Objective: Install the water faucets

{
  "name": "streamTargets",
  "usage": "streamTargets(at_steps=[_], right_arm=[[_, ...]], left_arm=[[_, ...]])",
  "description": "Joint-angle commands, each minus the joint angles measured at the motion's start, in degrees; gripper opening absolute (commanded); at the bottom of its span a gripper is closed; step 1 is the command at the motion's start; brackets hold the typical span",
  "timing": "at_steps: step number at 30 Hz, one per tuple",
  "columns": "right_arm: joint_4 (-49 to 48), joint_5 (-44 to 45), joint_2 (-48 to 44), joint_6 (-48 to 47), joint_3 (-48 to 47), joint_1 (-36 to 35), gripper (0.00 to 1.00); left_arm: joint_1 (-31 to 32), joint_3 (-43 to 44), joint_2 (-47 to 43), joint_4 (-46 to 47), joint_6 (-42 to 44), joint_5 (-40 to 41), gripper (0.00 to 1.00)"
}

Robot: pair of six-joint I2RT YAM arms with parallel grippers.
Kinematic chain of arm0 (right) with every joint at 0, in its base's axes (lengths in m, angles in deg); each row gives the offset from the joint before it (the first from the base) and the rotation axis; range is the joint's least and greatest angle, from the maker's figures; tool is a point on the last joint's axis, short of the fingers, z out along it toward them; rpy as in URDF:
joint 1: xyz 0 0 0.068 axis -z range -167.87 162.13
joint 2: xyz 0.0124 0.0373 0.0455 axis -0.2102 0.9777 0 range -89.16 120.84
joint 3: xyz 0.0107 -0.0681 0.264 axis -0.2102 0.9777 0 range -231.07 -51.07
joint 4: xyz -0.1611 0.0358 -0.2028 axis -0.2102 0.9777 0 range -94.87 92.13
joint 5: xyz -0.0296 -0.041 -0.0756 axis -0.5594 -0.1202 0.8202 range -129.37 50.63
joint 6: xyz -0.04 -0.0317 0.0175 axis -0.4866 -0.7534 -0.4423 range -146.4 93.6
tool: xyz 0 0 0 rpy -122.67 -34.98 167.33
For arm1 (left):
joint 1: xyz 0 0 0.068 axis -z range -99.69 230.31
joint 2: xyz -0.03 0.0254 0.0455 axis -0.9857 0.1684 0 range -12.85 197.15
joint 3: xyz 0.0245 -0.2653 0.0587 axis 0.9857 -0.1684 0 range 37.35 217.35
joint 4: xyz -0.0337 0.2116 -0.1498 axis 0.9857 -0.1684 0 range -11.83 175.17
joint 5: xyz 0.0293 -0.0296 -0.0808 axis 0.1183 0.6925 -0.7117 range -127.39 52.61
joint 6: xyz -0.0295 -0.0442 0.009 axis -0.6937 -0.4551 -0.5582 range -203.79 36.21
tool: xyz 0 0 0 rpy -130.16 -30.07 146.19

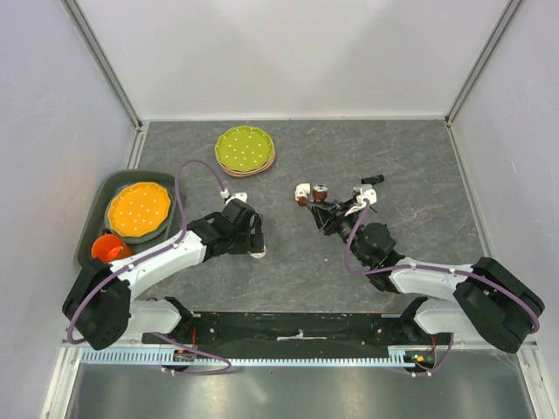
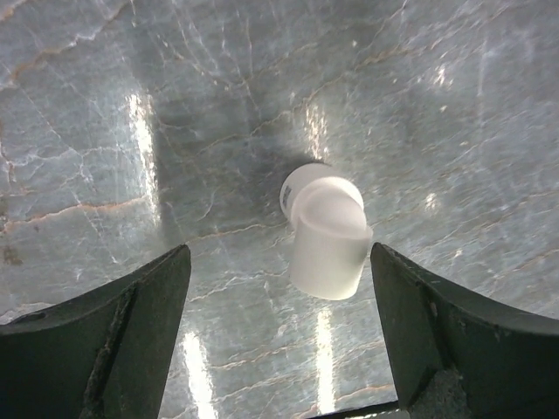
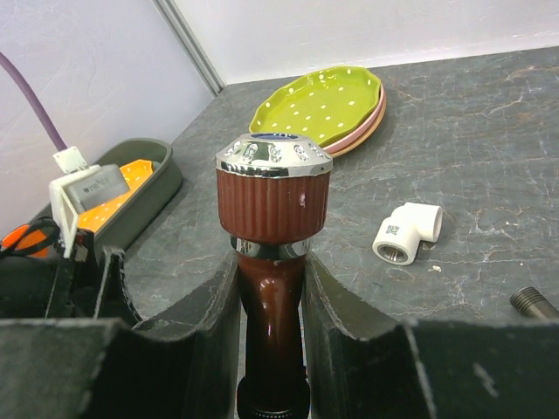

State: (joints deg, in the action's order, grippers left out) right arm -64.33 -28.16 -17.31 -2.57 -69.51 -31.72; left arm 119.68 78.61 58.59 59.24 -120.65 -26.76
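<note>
**Left arm lined up over an elbow, right arm has the brown tap: notes on the grab**

Going left to right. Far left there's a tray (image 1: 94,229) with an orange plate (image 1: 138,209) and an orange cup (image 1: 107,248). None of that matters for this step, just don't swing into it.

The left gripper (image 2: 278,262) hangs over a white elbow (image 2: 325,231) lying on the table (image 1: 419,157). Its jaws are wide apart and touch nothing. My guess is the step is picking that elbow up so the tap has something to thread into.

The elbow sits off-centre, much closer to the right-hand finger (image 2: 454,340) than the other one. I'd nudge the wrist over first so both pads land together, otherwise it'll skid on that smooth stone. Clamp across the flat-ish body and leave a socket mouth free.

Further back are a green dotted plate (image 3: 323,103) and a second white elbow (image 3: 407,231), which lies loose.

The right gripper (image 3: 271,288) is clamped on the neck of the reddish-brown faucet (image 3: 273,196), which is upright with its chrome-rimmed cap on top. Keep that hold steady while the left does its thing.

At the far right edge a dark threaded piece (image 3: 531,302) pokes in. I can't tell if that's the grey faucet.
</note>
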Motion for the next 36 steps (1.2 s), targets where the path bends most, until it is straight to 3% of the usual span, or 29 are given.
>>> streamTargets(at_steps=[1,17,23,36], right_arm=[[-3.91,-0.83,-1.10,0.69,-0.46,0.17,0.00],[-3.73,-0.48,-1.81,0.69,-0.20,0.26,0.00],[-3.82,-0.74,-1.63,0.69,-0.29,0.26,0.00],[-3.64,-0.57,-1.89,0.69,-0.20,0.35,0.00]], left_arm=[[1.05,4.09,2.99,-3.69,3.37,1.06,0.88],[3.60,5.33,5.91,-2.89,3.90,-3.69,0.76],[5.71,7.17,7.66,-5.70,4.52,0.00,0.75],[15.11,17.27,18.73,-19.05,1.18,19.50,0.74]])
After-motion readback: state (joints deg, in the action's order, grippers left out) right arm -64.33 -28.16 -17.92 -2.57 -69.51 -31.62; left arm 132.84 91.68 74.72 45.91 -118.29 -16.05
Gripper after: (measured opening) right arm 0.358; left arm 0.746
